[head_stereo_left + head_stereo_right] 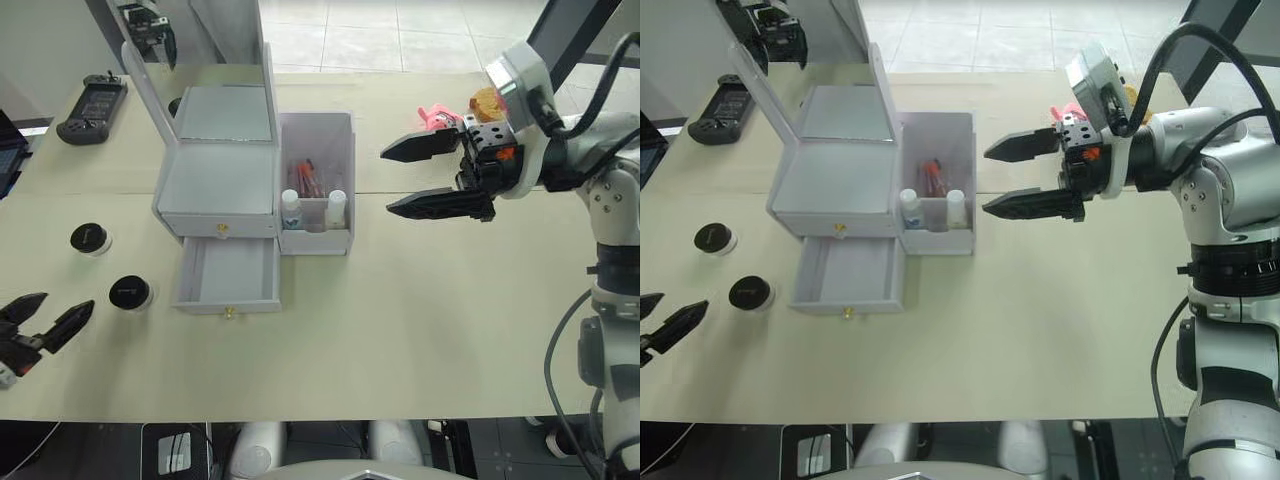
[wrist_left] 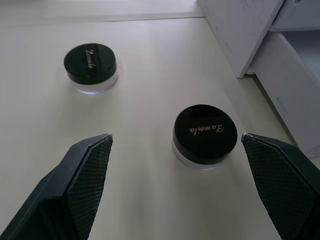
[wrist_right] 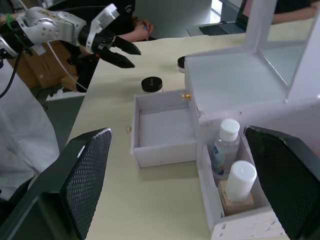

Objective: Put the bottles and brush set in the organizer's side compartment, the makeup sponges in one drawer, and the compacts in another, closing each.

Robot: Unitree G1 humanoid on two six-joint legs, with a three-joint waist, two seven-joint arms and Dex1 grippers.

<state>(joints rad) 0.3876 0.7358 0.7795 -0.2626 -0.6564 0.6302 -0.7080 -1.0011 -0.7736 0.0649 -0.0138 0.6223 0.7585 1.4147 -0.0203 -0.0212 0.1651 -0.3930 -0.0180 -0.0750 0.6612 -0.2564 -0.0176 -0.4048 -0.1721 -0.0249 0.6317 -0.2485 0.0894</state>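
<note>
Organizer: we see the organizer (image 1: pixel 215 190) left of centre in the head views, on the tabletop (image 1: pixel 420 330), with its mirror lid (image 1: pixel 200 60) standing upright.
Side compartment: the side compartment (image 1: pixel 318 135) sits on the organizer's right in the frame; in it we see the clear bottle (image 1: pixel 291 208) and the cream bottle (image 1: pixel 336 207) standing at the front, with the brush set (image 1: pixel 306 177) behind them.
Lower drawer: the lower drawer (image 1: pixel 228 275) is pulled out toward the bottom of the frame, and we see nothing in it.
Upper drawer: the upper drawer (image 1: pixel 222 226) is pushed in, so we cannot tell what it holds.
Compacts: the two compacts lie on the tabletop at the left of the frame, one (image 1: pixel 129 292) just left of the open drawer, the other (image 1: pixel 89 238) further up and left, apart from each other.
Left hand: our left hand (image 1: pixel 40 325) is at the lower left edge, fingers spread, holding nothing; in its wrist view the nearer compact lies between the fingertips but ahead of them, untouched.
Right hand: our right hand (image 1: pixel 415 177) hangs right of the side compartment, fingers spread and empty, tips pointing at it, close but not touching.
Other things: a pink toy (image 1: pixel 436 118) shows behind the right hand, and a black controller (image 1: pixel 92 106) lies at the upper left.
</note>
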